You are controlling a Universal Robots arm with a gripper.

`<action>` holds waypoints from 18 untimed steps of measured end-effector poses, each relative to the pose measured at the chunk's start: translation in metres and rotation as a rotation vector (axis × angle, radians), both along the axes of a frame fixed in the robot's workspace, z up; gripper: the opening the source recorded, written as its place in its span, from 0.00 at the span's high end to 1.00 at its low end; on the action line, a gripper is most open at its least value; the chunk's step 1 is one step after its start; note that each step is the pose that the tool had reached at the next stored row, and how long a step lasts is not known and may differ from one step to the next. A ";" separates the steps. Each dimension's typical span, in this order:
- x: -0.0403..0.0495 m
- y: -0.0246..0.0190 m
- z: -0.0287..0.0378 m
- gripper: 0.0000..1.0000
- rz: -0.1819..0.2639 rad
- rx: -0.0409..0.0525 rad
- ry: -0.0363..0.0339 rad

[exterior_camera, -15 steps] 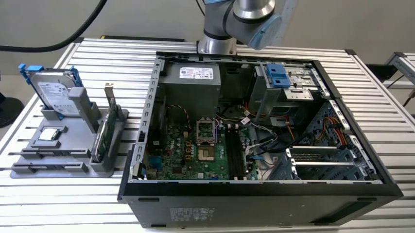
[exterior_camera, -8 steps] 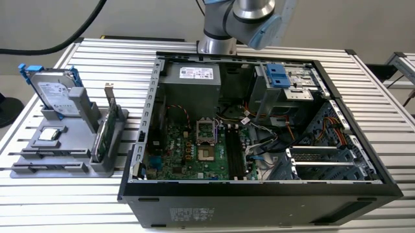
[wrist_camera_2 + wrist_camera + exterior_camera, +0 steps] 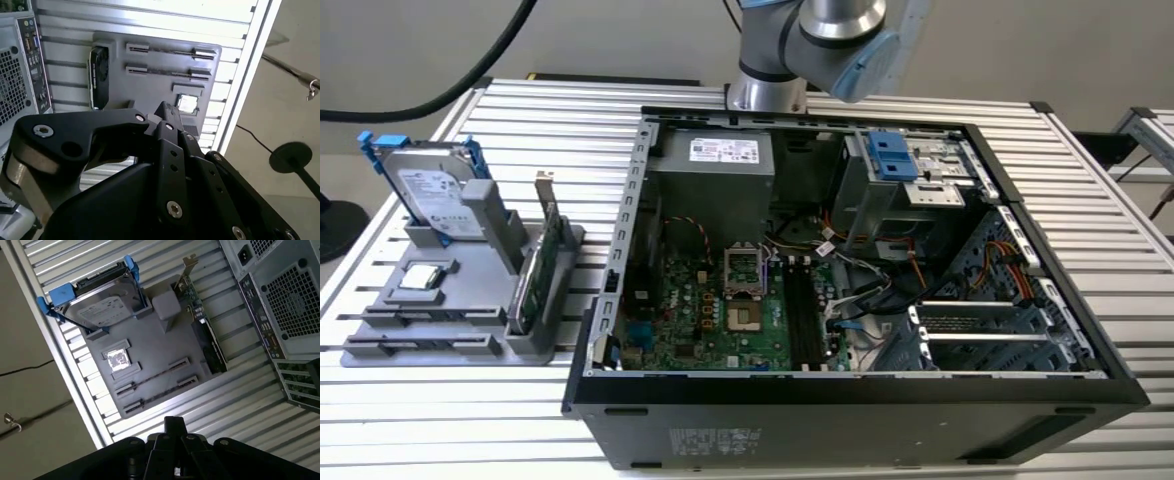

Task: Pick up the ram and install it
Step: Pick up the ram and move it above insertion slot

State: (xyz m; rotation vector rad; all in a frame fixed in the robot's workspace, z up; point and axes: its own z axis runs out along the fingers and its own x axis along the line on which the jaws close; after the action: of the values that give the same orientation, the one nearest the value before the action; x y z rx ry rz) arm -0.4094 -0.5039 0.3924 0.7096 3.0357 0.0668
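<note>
My gripper (image 3: 175, 424) hangs high above the grey parts holder (image 3: 155, 350), its black fingers drawn together to one tip with nothing between them; the second wrist view shows the gripper (image 3: 167, 111) from the other side. The holder (image 3: 454, 300) lies at the exterior view's left, beside the open computer case (image 3: 854, 385). Two long narrow slots (image 3: 150, 381) on the holder each show a thin dark line, and I cannot tell whether the ram stands in one. Dark memory slots (image 3: 803, 310) run along the motherboard inside the case. The arm (image 3: 834, 40) is at the top of the exterior view.
On the holder stand a silver hard drive (image 3: 434, 190) with blue rails, a green expansion card (image 3: 540, 270) on edge, and a small square chip (image 3: 424, 278). The case's rear panel (image 3: 280, 300) is beside the holder. Cables cross the case interior. The ribbed table ends close to the left of the holder in the exterior view.
</note>
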 end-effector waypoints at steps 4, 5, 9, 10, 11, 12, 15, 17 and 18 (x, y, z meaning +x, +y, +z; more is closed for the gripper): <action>-0.0001 0.0000 0.0000 1.00 -0.038 0.0000 0.0012; -0.0001 0.0000 0.0000 1.00 -0.047 0.0000 0.0017; -0.0003 0.0000 -0.0001 1.00 -0.083 0.0000 0.0032; -0.0003 0.0000 -0.0001 1.00 -0.091 0.0001 0.0036; -0.0004 0.0000 -0.0001 1.00 -0.100 0.0000 0.0040; -0.0004 0.0000 0.0000 1.00 -0.109 0.0000 0.0043; -0.0005 0.0000 0.0000 1.00 -0.136 0.0000 0.0049; -0.0005 0.0000 0.0000 1.00 -0.152 0.0000 0.0049; -0.0006 0.0000 -0.0001 1.00 -0.161 0.0001 0.0047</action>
State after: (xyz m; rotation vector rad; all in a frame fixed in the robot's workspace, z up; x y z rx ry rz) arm -0.4099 -0.5038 0.3923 0.9525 2.9698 0.0622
